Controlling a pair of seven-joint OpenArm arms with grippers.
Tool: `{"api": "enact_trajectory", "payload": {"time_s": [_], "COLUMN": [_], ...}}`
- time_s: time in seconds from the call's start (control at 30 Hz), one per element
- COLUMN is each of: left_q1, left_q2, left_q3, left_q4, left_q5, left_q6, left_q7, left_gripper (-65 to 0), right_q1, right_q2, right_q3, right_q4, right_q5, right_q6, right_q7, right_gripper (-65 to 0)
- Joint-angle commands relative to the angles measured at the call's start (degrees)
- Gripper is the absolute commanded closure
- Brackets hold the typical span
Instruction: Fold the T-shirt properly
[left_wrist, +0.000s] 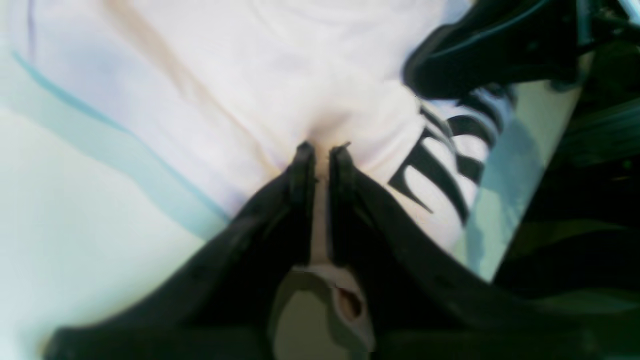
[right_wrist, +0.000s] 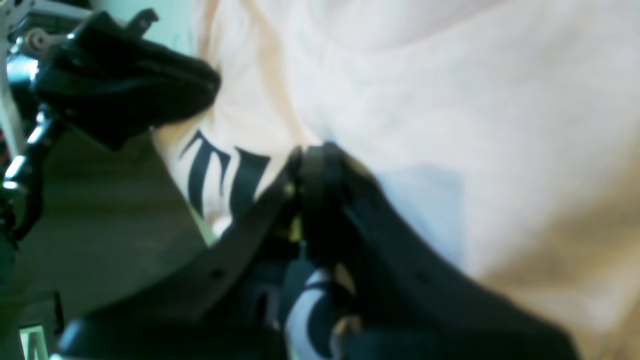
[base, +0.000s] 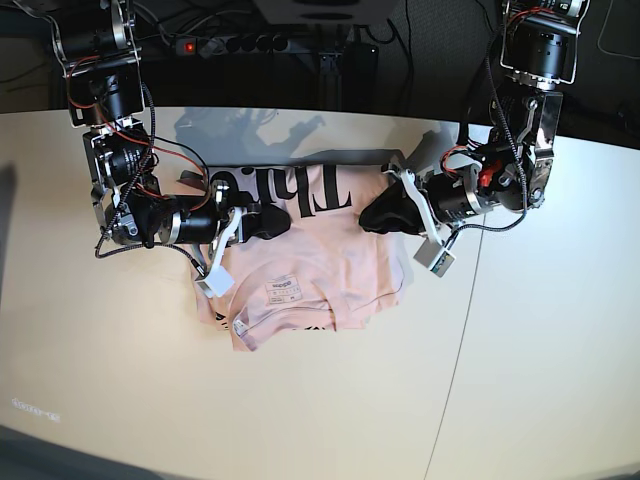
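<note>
The pale pink T-shirt (base: 320, 270) lies partly folded mid-table, black lettering (base: 290, 190) along its far edge and a small white label (base: 283, 291) facing up. My left gripper (base: 378, 217), on the base view's right, pinches a fold of the shirt's far right part; the left wrist view shows cloth (left_wrist: 250, 75) nipped between the nearly closed fingertips (left_wrist: 305, 155). My right gripper (base: 272, 224) is shut on the shirt's far left part, with lettered fabric (right_wrist: 220, 170) beside its fingers (right_wrist: 325, 165). Both grippers hold the cloth raised above the table and face each other.
The pale table (base: 520, 380) runs out on all sides of the shirt, with a seam line (base: 455, 370) on its right. A power strip (base: 230, 42) and cables lie behind the table's far edge. The arm bases stand at the far left (base: 100, 90) and far right (base: 535, 60).
</note>
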Motion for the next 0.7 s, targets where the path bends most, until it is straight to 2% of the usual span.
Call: {"api": "enact_trajectory", "payload": {"time_s": [0.0, 0.17, 0.3, 0.53, 0.67], "left_q1": [-0.9, -1.6, -1.6, 0.6, 3.1], "left_q2": [-0.3, -0.5, -1.7, -6.6, -8.5], "left_q3": [-0.2, -0.4, -0.8, -0.9, -1.4], "left_q4": [0.9, 1.9, 7.7, 15.9, 18.3], "left_q5": [-0.8, -0.9, -0.9, -3.1, -3.2], "left_q6": [-0.1, -0.1, -0.1, -0.1, -0.1], "left_q7": [-1.3, -1.1, 0.0, 1.8, 2.5], "left_gripper": [-9.1, -9.1, -9.1, -9.1, -9.0], "right_q1": [0.5, 0.6, 0.5, 0.5, -0.3], "right_q2": [1.1, 1.1, 1.1, 1.2, 1.5], "right_q3": [0.3, 0.6, 3.5, 11.9, 14.0], "right_q4": [-0.3, 2.4, 8.3, 18.4, 20.4], "right_q5": [-4.9, -2.3, -2.1, -1.9, 0.0], "right_q6": [4.2, 4.2, 4.2, 4.2, 4.2], "right_q7": [-0.5, -0.5, -0.5, -1.5, -3.3], "right_gripper": [0.0, 0.0, 0.0, 0.0, 0.0]}}
